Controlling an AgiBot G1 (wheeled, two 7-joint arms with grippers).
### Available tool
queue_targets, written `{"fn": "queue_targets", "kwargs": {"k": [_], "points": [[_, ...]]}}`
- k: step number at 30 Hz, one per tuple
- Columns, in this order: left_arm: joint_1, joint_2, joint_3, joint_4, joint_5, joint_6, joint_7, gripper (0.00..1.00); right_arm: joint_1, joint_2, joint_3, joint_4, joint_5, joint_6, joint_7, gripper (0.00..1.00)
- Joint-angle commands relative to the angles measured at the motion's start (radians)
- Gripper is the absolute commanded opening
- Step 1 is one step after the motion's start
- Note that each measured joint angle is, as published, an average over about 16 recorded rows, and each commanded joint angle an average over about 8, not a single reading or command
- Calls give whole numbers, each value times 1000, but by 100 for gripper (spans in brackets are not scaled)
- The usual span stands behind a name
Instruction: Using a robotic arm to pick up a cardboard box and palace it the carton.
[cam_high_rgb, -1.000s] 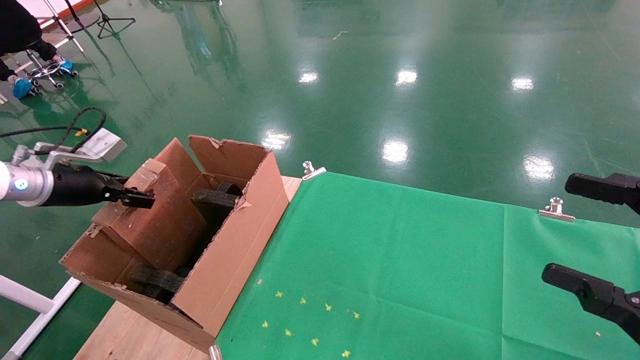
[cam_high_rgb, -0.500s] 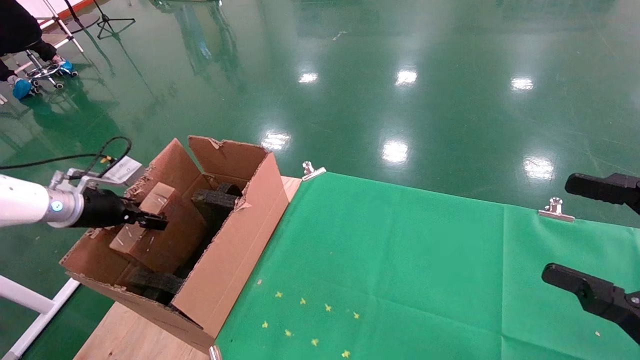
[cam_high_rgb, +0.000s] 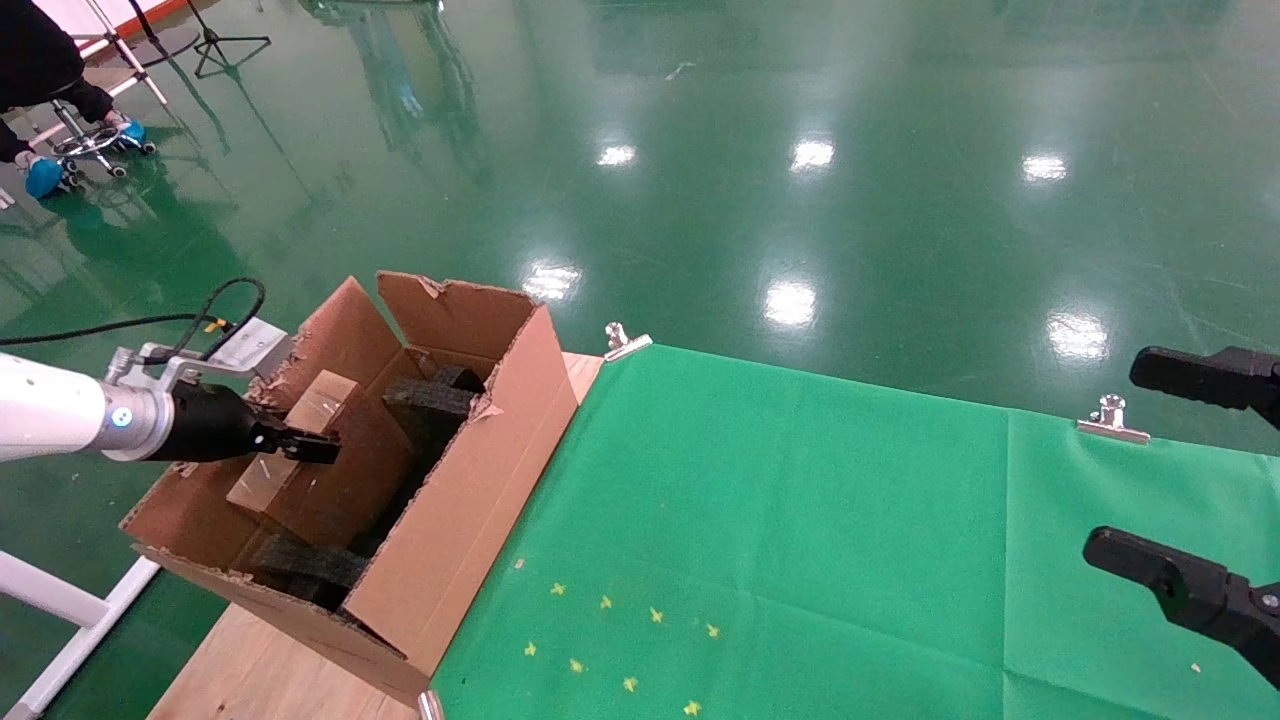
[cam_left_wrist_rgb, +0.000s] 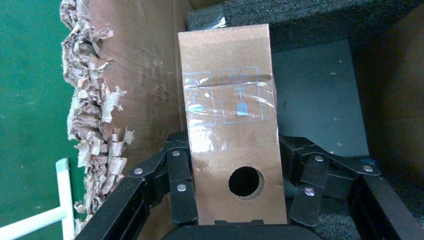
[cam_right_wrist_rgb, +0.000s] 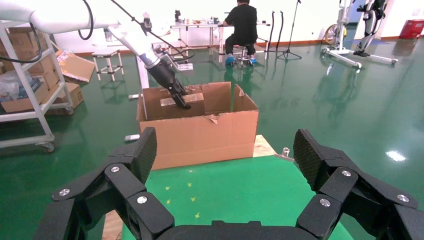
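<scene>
Where the carton (cam_high_rgb: 480, 470) gapes, black foam pieces (cam_high_rgb: 430, 400) inside; left gripper (cam_high_rgb: 300, 447) clamps cardboard box (cam_high_rgb: 300, 440) among them. Right gripper (cam_right_wrist_rgb: 225, 165) parked, fingers spread.

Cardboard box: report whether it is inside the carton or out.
Inside: the cardboard box, gripped by the left gripper, sits between the carton flaps, its top below the rim.

Cardboard box (cam_high_rgb: 300, 440): small closed brown block, clear tape over a blue print, round hole in one long face (cam_left_wrist_rgb: 245, 181). Tilted, inside the carton (cam_high_rgb: 470, 500) at its 9 o'clock side. Robotic arm (cam_high_rgb: 60, 420), white and silver with black wrist, reaches in from 9 o'clock; left tool (cam_high_rgb: 300, 447) clamps the box's holed end. Carton: large corrugated, flaps upright and torn, black foam inside.
</scene>
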Motion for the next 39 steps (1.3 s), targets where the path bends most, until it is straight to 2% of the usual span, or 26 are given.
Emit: {"fn": "queue_targets", "kwargs": {"k": [1, 17, 21, 30, 39], "points": [[0, -1, 1, -3, 1, 3, 1, 100, 0, 0, 0, 0, 0, 0, 0, 100], [2, -11, -12, -30, -18, 10, 22, 100, 0, 0, 0, 0, 0, 0, 0, 100], [11, -30, -51, -66, -90, 61, 69, 100, 0, 0, 0, 0, 0, 0, 0, 100], [33, -92, -182, -153, -341, 284, 206, 100, 0, 0, 0, 0, 0, 0, 0, 100], [47, -108, -210, -202, -408, 373, 244, 100, 0, 0, 0, 0, 0, 0, 0, 100]]}}
